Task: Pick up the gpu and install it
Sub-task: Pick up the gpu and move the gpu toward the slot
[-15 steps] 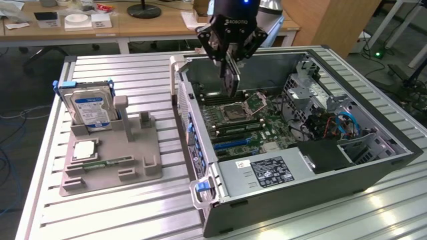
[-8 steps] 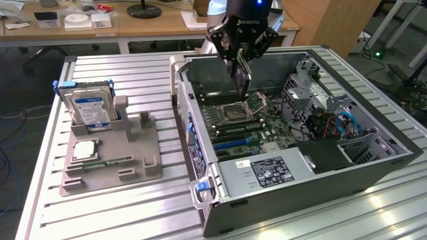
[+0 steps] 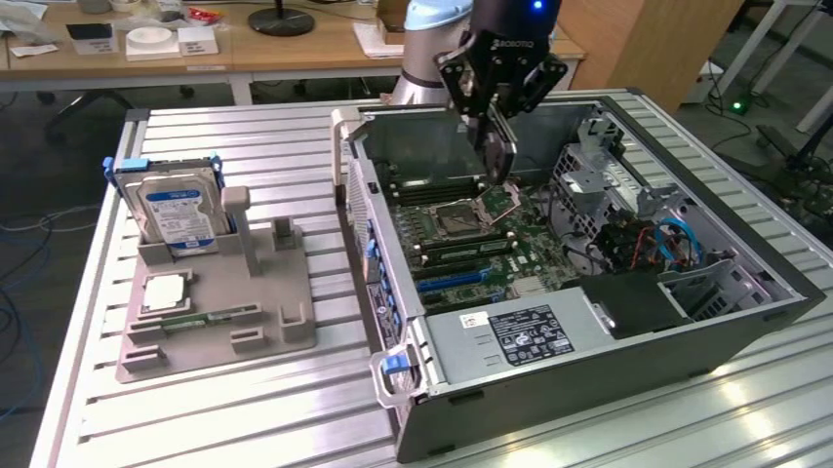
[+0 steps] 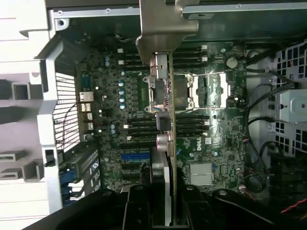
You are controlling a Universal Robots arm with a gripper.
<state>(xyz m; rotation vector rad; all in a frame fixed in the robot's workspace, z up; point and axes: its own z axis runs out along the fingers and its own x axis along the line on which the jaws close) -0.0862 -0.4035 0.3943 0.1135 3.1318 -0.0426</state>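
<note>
table [image 3: 260, 419]: ribbed metal top, with a grey holder on the exterior view's left and an open case on the exterior view's right.
case [image 3: 586, 385]: black tower lying on its side, its cover off and its inside facing up.
power supply [image 3: 521, 336]: silver box with a black label, in the case's near end.
holder [image 3: 267, 336]: grey tray just beside the case.
chip [image 3: 166, 292]: square and silver, lying flat in the holder's near half.
memory stick [image 3: 215, 317]: narrow and green, lying flat just beside the chip.
hard drive [image 3: 176, 214]: standing upright at the holder's far end, blue label facing the camera.
board [image 3: 489, 253]: green, covering the case floor, with blue slots [image 3: 450, 278] in its nearer part.
cables [image 3: 657, 244]: red, blue and black, bunched at the board's edge on the exterior view's right.
socket [image 3: 458, 216]: square metal frame in the board's far half, flanked by black slots.
gpu [image 3: 498, 156]: over the open case, hanging edge-on from the gripper above the socket area, well apart from the blue slots; not touching the board.
bracket [image 4: 160, 28]: silver end plate of the gpu, at the end away from the gripper.
gripper [image 3: 493, 119]: black, pointing down above the case, fingers clamped on the gpu's upper end.
arm [image 3: 436, 39]: pale grey, behind the case's far wall.
desk [image 3: 260, 54]: wooden, far beyond the table, strewn with small items.
</note>
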